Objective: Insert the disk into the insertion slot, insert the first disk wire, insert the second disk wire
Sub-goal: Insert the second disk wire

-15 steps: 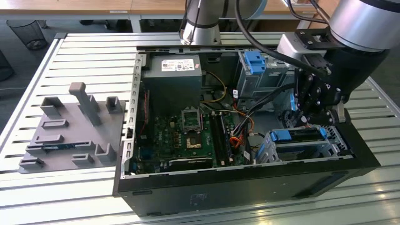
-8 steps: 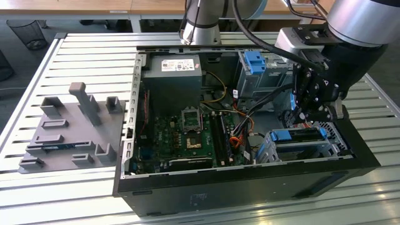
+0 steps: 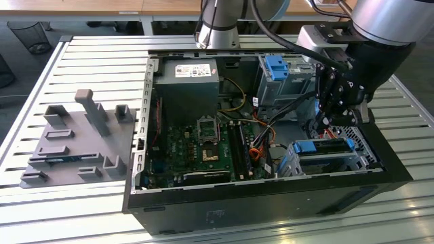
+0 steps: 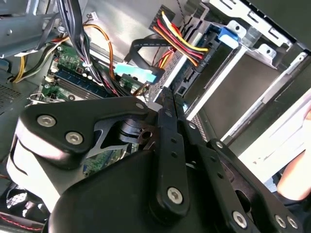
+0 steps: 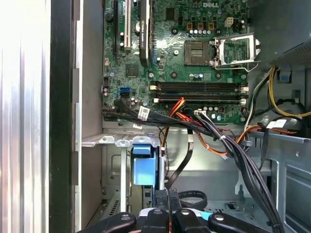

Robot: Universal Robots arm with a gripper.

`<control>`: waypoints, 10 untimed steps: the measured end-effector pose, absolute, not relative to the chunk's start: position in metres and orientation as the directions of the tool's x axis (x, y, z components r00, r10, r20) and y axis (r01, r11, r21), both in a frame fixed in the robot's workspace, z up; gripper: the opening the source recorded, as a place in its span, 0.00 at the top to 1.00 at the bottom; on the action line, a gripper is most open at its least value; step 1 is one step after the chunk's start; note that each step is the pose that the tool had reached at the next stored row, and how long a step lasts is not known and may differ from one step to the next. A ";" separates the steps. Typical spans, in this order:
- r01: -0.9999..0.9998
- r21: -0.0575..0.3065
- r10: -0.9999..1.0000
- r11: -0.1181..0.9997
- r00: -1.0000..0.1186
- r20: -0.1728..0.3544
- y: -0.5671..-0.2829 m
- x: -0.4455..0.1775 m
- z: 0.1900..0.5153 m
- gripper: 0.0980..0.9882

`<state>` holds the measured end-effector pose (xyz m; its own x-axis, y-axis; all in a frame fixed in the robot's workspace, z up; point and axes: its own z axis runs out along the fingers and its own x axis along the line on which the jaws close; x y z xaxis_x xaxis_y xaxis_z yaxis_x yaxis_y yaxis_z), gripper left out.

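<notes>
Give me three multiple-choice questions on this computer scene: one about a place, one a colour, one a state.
1. In the exterior view, the grey fixture plate lies on which side of the computer case? A that view's left B that view's right C inside it
2. The disk has a bracket that is: A red B blue C green
3. The disk is: A on the plate B in the insertion slot C in a drawer
Answers: A, the plate sits left of the case; B, bright blue frames it; B, it rests inside the slot.
</notes>
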<state>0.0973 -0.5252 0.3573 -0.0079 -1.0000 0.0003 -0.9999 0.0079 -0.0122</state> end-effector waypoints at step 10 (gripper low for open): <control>-1.000 -0.012 -1.000 0.008 -0.008 0.000 -0.508 0.097 0.357 0.85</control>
<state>0.0974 -0.5083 0.3575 -0.0080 -1.0000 0.0004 -0.9999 0.0080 -0.0122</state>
